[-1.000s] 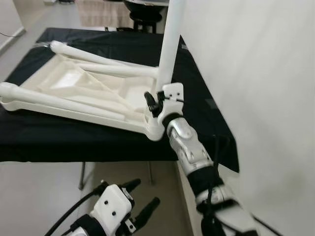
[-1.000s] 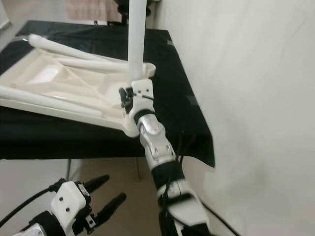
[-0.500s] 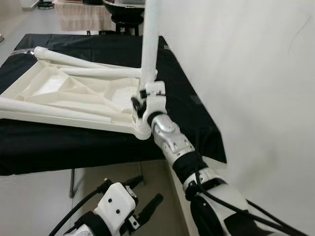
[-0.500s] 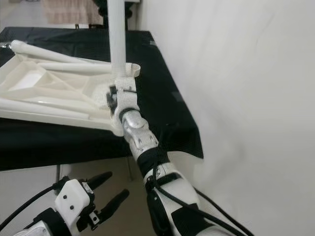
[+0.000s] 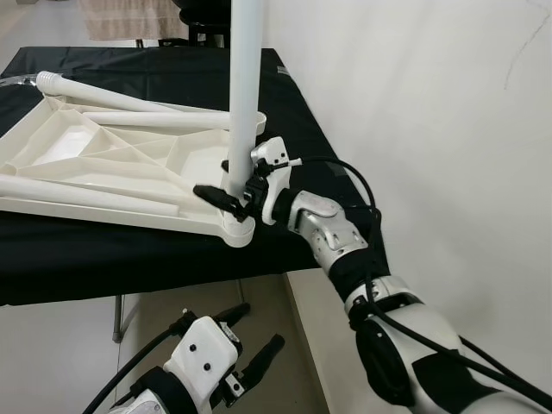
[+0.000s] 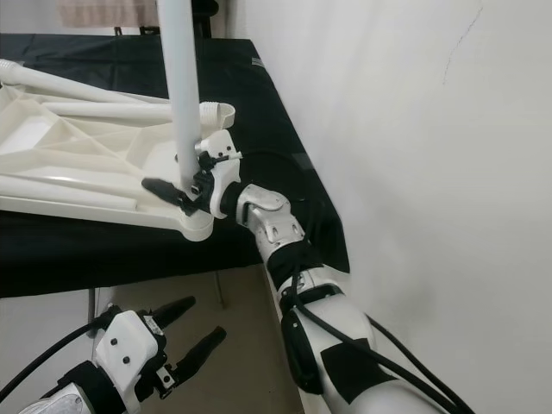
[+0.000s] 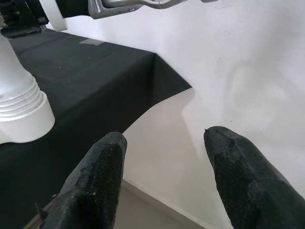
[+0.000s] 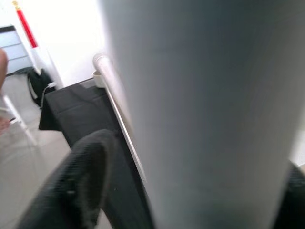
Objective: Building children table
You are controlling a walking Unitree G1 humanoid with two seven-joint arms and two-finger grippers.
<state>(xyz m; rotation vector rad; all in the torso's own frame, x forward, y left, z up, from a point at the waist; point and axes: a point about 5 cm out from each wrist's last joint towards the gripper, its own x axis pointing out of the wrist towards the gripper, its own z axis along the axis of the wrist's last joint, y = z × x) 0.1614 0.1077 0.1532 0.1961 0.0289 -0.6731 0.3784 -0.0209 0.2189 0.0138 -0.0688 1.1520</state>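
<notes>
Tabletop (image 5: 103, 164): white plastic, lying upside down on the black-draped bench (image 5: 129, 250), ribbed underside facing up, near the bench's right front corner.
Upright leg (image 5: 243, 86): white tube standing straight up from the tabletop's near right corner socket.
Loose legs (image 5: 138, 103): more white tubes lying flat across the upturned tabletop.
Right pincer (image 5: 226, 188): reaching in from the right, black fingers open around the upright leg right at its base, just above the socket.
Left pincer (image 5: 250, 341): hanging low below the bench edge, over the floor, fingers spread with nothing between them.
Wall (image 5: 431, 129): plain white, close along the bench's right side.
</notes>
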